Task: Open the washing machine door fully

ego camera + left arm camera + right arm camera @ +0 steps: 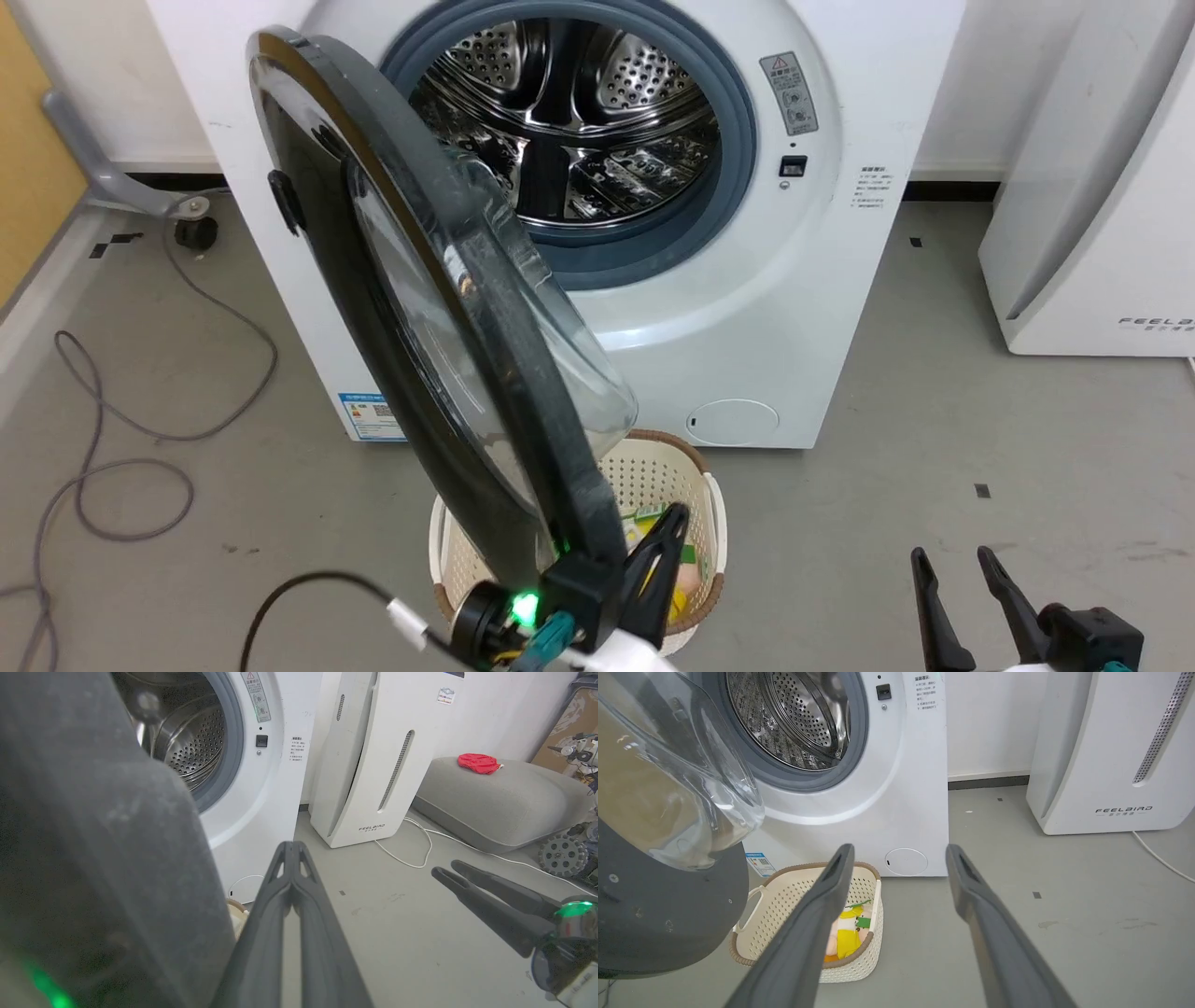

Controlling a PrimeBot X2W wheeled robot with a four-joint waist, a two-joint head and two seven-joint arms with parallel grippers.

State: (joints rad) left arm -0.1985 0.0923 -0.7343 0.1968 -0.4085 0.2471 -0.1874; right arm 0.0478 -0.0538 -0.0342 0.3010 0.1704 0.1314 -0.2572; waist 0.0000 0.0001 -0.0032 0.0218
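The left fingers [273, 896] are pressing together on nothing, lying just beside the lower rim of the washing machine door [420, 308], which is standing swung out from the washing machine [747, 308], over a basket [653, 467]. The 2 right fingers [822, 896] are hovering apart, empty, over the floor [934, 420].

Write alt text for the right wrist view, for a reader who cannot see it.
The washing machine door stands part open at left, baring the steel drum; a cream basket sits below. The right tool is open.
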